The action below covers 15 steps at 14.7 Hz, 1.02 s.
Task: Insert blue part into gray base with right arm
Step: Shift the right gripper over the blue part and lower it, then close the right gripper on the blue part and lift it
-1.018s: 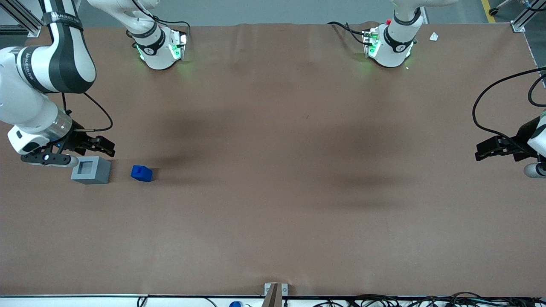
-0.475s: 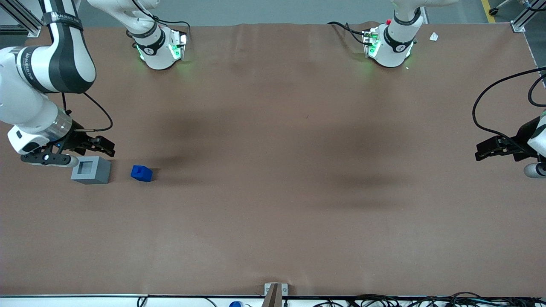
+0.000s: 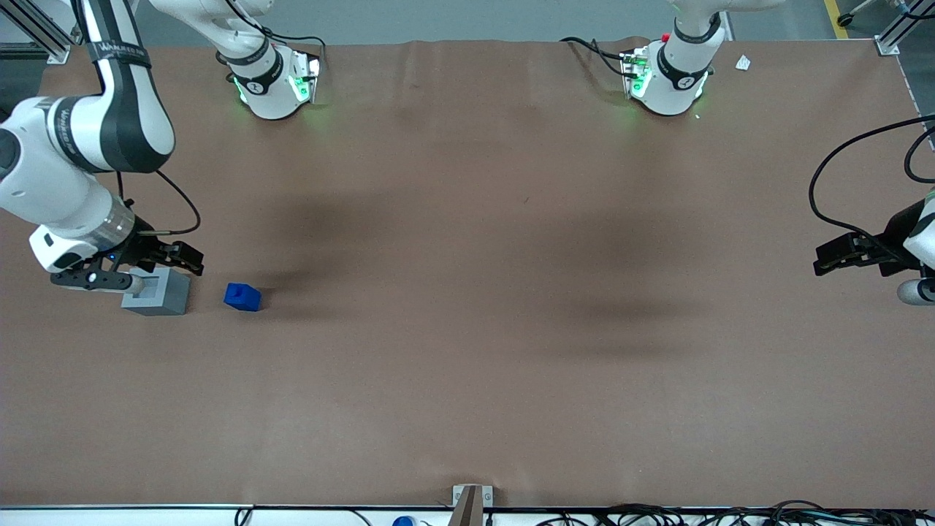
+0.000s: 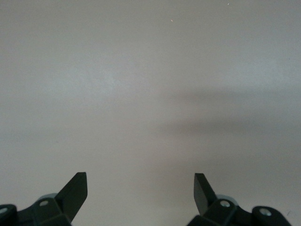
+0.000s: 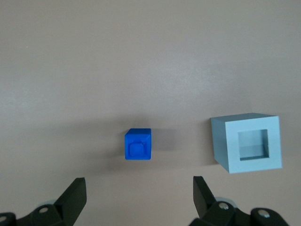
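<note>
Front view: a broad counter under a matte brown covering, faintly creased and crossed by soft shadows. Toward the working arm's end stand the two plastic parts of the task. The gray base, a light-gray cube with flat, smooth faces, sits on the covering; just beside it, apart and not touching, sits the blue part, a smaller bright-blue block. The right arm, glossy white with black-gray panels and a silver wrist ring, reaches down so that its black pincer hangs above the base, covering part of the cube's top. A thin black cable loops from the wrist.

Right wrist view: the pincer is spread wide, its two dark wedge-shaped fingertips well apart and pinching nothing. Seen from above, the blue part shows a square outline with a narrower raised step at its centre. The gray base shows sharp edges, an even thick rim and a square recess sunk into its top face, with a paler floor. The recess holds nothing; the blue block rests on the counter beside the cube, both upright.
</note>
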Each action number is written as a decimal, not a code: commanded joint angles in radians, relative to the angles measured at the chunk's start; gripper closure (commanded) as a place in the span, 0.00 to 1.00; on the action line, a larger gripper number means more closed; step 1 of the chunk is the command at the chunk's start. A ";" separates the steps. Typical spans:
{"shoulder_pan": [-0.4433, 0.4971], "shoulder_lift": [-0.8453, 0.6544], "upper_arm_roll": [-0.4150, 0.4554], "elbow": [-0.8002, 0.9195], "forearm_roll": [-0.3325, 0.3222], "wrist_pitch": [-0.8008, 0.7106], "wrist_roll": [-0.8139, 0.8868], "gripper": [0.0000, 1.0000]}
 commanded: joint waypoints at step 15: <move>0.009 0.229 0.013 -0.030 0.011 0.197 0.009 0.00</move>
